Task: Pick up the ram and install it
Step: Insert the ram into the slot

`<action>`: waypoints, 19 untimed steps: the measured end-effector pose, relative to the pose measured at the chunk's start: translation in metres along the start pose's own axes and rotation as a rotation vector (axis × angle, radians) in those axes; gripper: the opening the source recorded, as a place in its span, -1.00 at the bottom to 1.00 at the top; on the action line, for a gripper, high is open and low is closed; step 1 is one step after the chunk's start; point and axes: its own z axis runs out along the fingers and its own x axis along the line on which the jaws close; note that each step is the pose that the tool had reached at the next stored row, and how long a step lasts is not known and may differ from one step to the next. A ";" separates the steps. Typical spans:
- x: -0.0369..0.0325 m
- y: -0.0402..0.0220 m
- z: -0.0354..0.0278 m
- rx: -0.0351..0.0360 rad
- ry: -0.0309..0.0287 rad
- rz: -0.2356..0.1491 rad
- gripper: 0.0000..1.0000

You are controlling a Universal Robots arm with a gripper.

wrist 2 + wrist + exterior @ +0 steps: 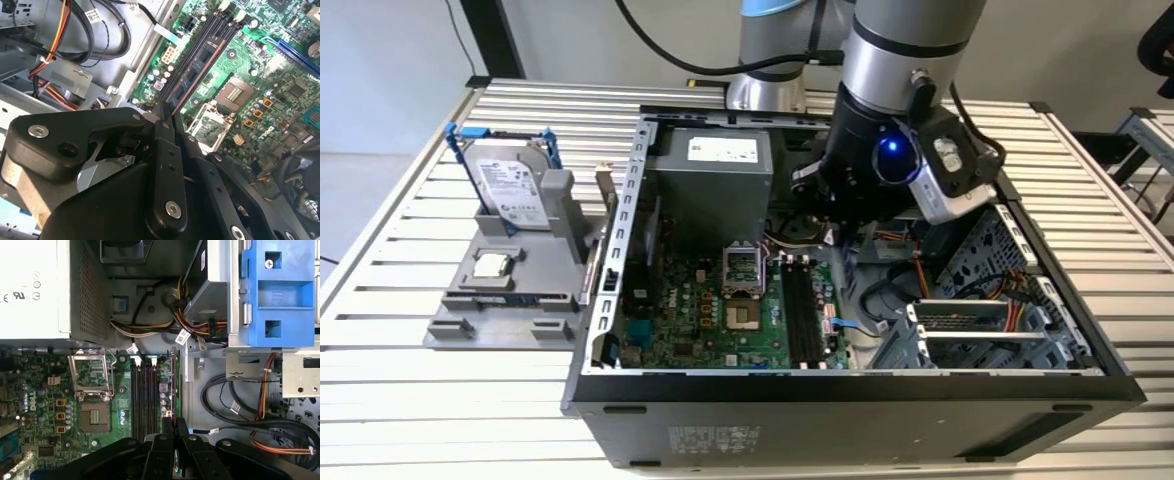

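Observation:
The ram (174,385) is a slim dark blue stick seen edge-on, held lengthwise in line with the motherboard's black slots (145,395). My gripper (173,422) is shut on the middle of it. In the second wrist view the ram (200,60) shows its dark chips and runs out from the gripper (164,112) over the slots. It hangs just beside the slots, toward the board's edge nearest the cables; whether it touches a slot I cannot tell. In the exterior view the gripper (834,232) is inside the open computer case, above the far end of the slots (801,310).
An open processor socket (95,415) lies beside the slots on the motherboard (707,310). The grey power supply (714,175), loose cables (235,400) and a blue drive cage (275,295) crowd the case. Outside the case, a grey fixture (520,290) holds a hard drive (507,185) and a square chip (491,265).

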 end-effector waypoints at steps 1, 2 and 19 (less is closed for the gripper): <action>0.0001 -0.0001 0.0019 0.0000 0.0000 0.000 -1.00; 0.0002 -0.0002 0.0036 0.0000 0.0001 0.000 -1.00; 0.0014 -0.0018 0.0270 0.0004 0.0081 0.000 -1.00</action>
